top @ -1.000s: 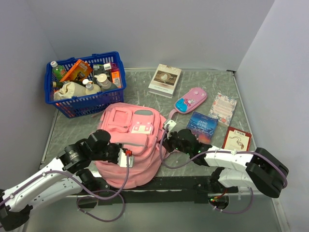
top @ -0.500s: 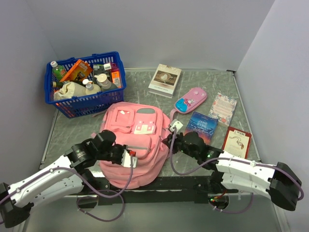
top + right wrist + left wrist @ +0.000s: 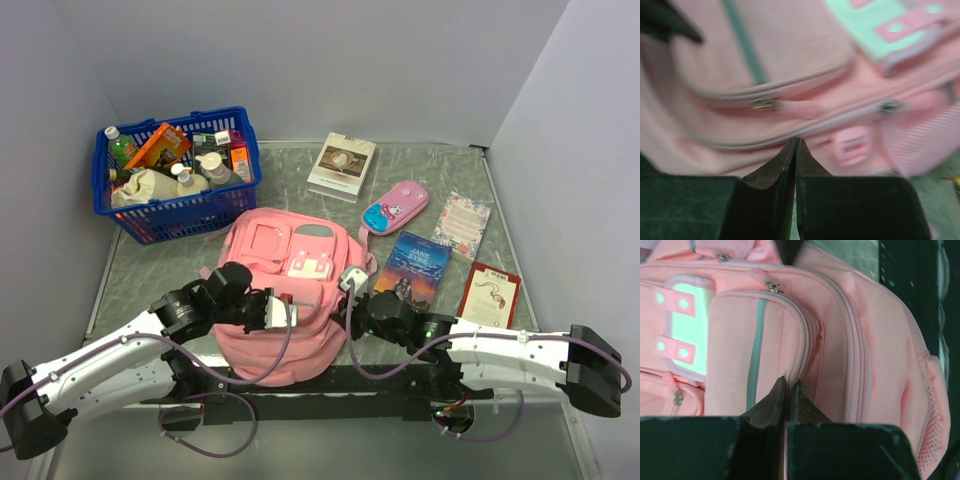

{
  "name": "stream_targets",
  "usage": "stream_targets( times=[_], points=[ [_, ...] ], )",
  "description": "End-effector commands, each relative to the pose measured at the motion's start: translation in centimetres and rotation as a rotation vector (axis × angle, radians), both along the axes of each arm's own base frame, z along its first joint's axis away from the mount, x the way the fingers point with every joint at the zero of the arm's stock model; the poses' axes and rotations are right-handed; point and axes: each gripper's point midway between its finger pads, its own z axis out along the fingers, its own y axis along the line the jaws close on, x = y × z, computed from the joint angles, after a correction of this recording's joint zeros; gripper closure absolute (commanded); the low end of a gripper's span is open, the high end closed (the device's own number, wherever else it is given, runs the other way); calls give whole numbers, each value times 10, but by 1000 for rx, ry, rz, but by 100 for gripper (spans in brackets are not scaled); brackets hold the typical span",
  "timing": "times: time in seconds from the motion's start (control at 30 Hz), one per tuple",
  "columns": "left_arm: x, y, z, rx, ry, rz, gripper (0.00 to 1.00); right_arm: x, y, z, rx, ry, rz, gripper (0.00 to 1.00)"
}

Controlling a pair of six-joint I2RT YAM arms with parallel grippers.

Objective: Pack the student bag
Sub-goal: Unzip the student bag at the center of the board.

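The pink student bag lies front side up at the near middle of the table, between my two arms. My left gripper is on the bag's left half; in the left wrist view it is shut, with a fold of the bag pinched beside the grey-striped front pocket. My right gripper is at the bag's right edge. The blurred right wrist view has it shut, its tips on a seam of the bag below a zip pull.
A blue basket full of bottles and packets stands at the back left. Right of the bag lie a white book, a pink-and-blue pencil case, a blue book, a floral card and a red book.
The bag has shifted to the right and turned while both grippers stayed on it. The left arm reached farther over the bag. The right arm swung closer to the near edge.
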Motion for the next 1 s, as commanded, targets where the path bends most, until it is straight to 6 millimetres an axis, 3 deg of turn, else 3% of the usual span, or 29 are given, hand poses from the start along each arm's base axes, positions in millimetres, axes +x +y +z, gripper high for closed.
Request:
stream_targets(
  times=[0.0, 0.17, 0.27, 0.3, 0.33, 0.4, 0.47, 0.5, 0.53, 0.67, 0.97],
  points=[
    [66, -11, 69, -192, -210, 269, 99, -29, 24, 14, 113, 80, 85, 100],
    [71, -11, 65, -201, -203, 305, 99, -41, 39, 27, 140, 84, 133, 100],
    [63, -6, 58, -158, -201, 266, 99, -31, 25, 20, 60, 58, 61, 100],
    [62, -2, 58, -145, -216, 256, 99, -16, 14, 21, 38, 12, -24, 100],
    [59, 2, 50, -114, -215, 240, 99, -9, 6, 22, 25, -12, -62, 83],
    [49, 15, 36, -49, -229, 197, 99, 13, -13, 33, 37, -69, -172, 34],
    [46, 25, 33, -24, -251, 199, 99, 24, -22, 41, 57, -81, -201, 26],
    [45, 30, 38, -29, -287, 192, 99, 34, -30, 41, 58, -80, -227, 10],
    [44, 34, 41, -25, -301, 192, 99, 37, -37, 39, 45, -74, -244, 0],
    [34, 58, 35, 61, -358, 151, 99, 48, -47, 35, 41, -88, -278, 0],
    [23, 79, 17, 127, -384, 128, 99, 49, -15, 22, 37, -142, -125, 3]
  ],
)
